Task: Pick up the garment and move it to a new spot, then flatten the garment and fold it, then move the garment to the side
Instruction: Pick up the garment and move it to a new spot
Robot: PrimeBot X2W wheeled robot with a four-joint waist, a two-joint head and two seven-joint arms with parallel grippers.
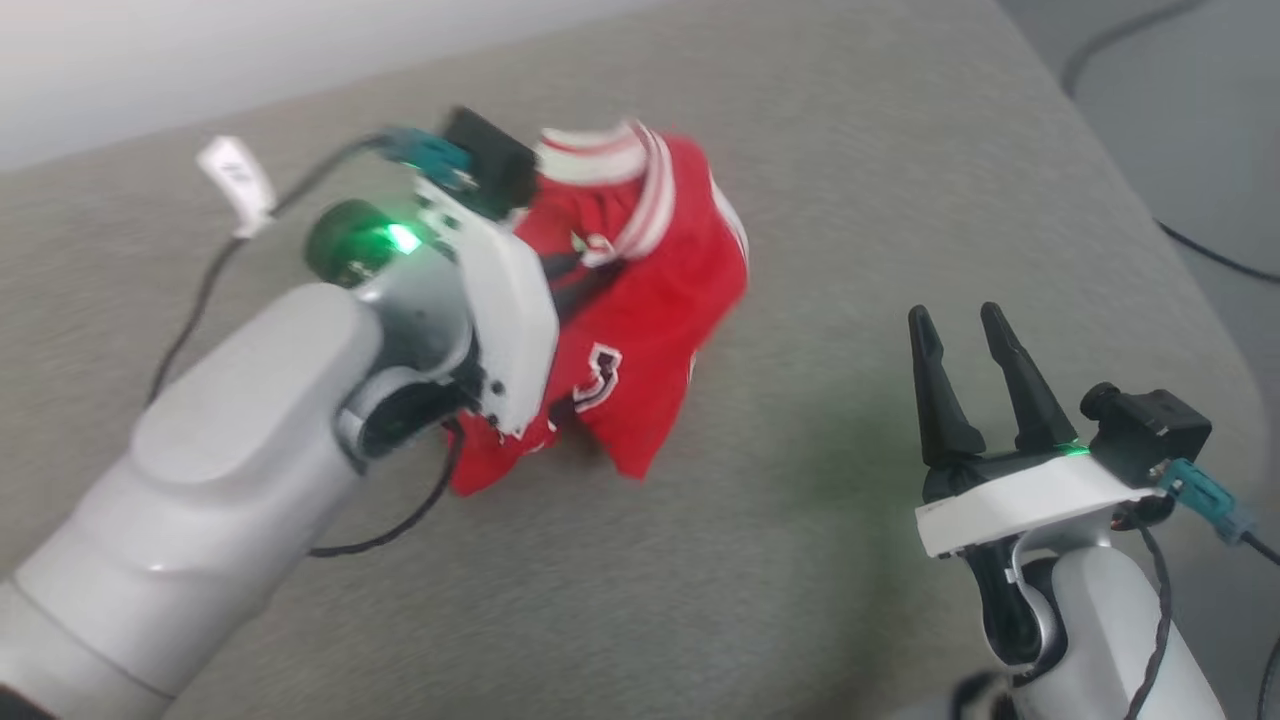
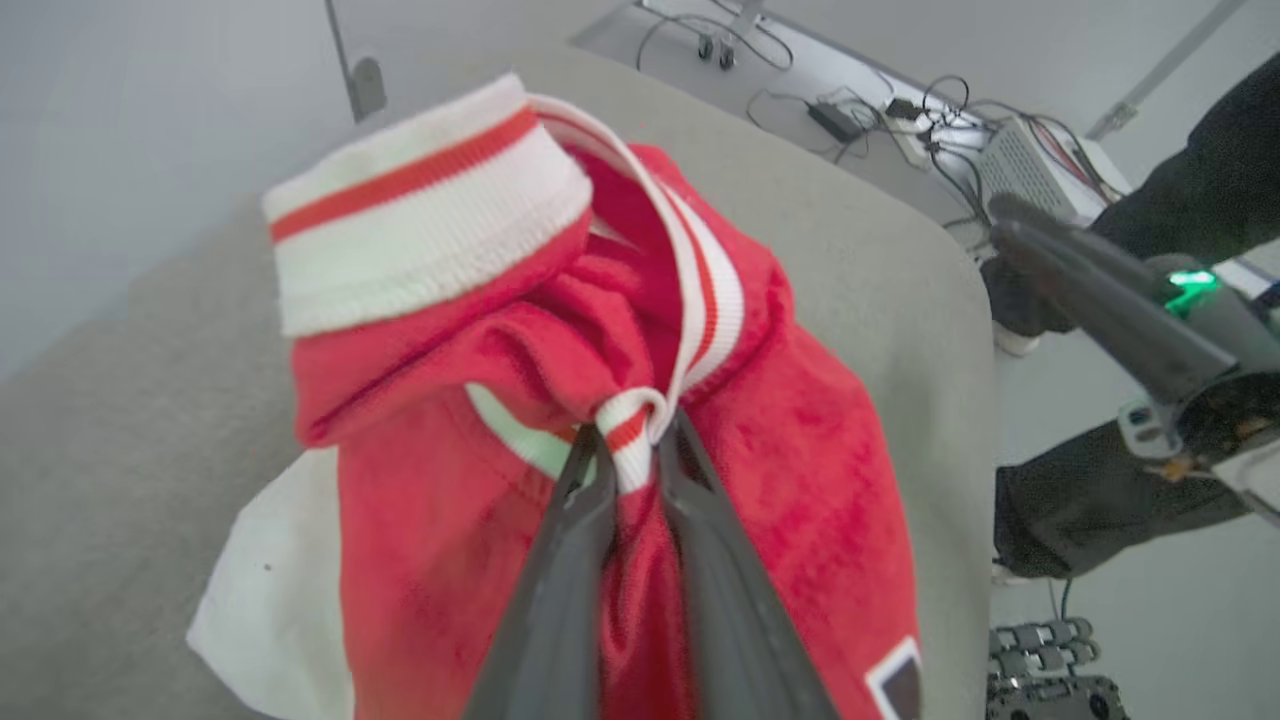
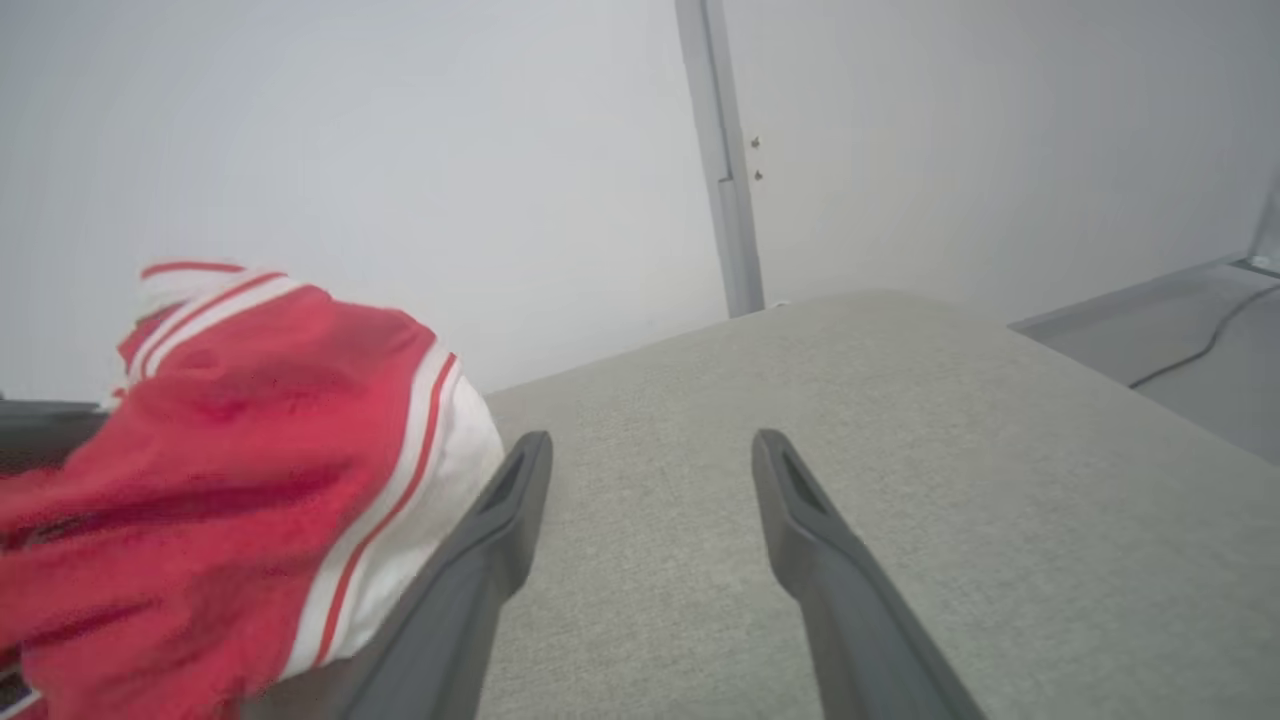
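— Red jersey (image 1: 660,300), bunched up in the left gripper (image 2: 628,440). Why grab it there?

— Its fingers are pinched on the striped trim (image 2: 626,422), with a fold of the rib squeezed between the tips. The trim is thick and doubled, so I'd judge it slips less than the slick body cloth.

— And where does the jersey sit?

— Over the far part of the grey cushion (image 1: 820,560), left of centre, hanging in a crumpled heap from that one pinch. A white sleeve (image 2: 265,600) droops to one side. I can't tell whether the hem touches the cushion or clears it, though there's a shadow just beneath.

— So it's the pick-up-and-move step?

— That's my reading. Nothing is flat and nothing is folded, so most of the task lies ahead.

— The right gripper (image 1: 955,320)?

— It's spread wide and holds nothing, hovering over bare cushion well apart from the jersey. It's probably placed there to leave the carry a free path, ready to take a second corner when flattening comes.

— Risks?

— A one-point hold lets the cloth swing and twist, so it may land more tangled. Setting it down near the middle, with room on every side, would make spreading easier. A person's dark leg (image 2: 1090,500) also stands beyond the cushion's edge, so a wide outward sweep looks unwise.
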